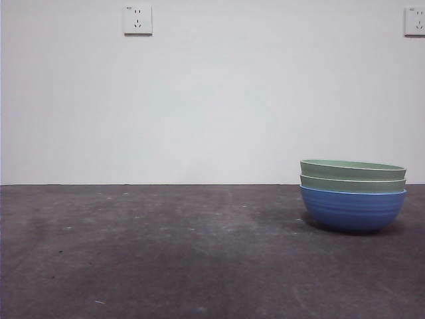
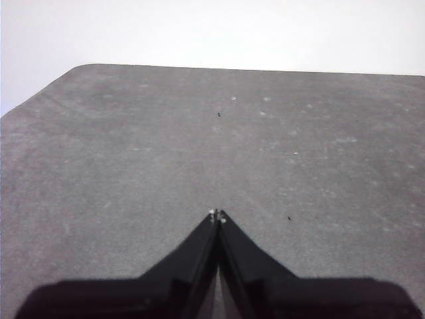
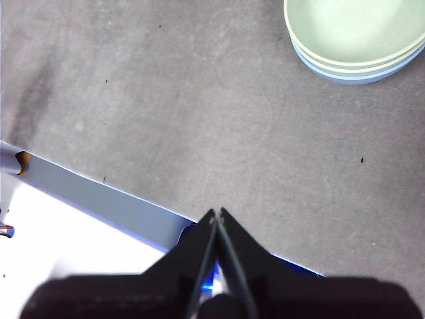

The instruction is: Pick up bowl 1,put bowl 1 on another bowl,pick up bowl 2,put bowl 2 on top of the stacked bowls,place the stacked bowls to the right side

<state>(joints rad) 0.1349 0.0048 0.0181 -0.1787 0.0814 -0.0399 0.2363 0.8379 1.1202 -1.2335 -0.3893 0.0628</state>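
Plain white wall (image 1: 212, 100), two sockets (image 1: 137, 20), dark grey tabletop (image 1: 166, 252)

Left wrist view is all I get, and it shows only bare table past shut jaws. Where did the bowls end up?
Observer: The stacked bowls stand on the table's right side in the front view, with no gripper on them.
Operator: What order are they in?
Observer: The blue bowl is at the bottom, with the two sage-green bowls nested in it.
Operator: Is the right gripper near the stack?
Observer: No. The right gripper is shut and empty, near the table's edge, and the stack sits apart from it, at a corner of its wrist view.
Operator: Anything inside the top bowl?
Observer: The part of the top bowl that the right wrist view shows is empty.
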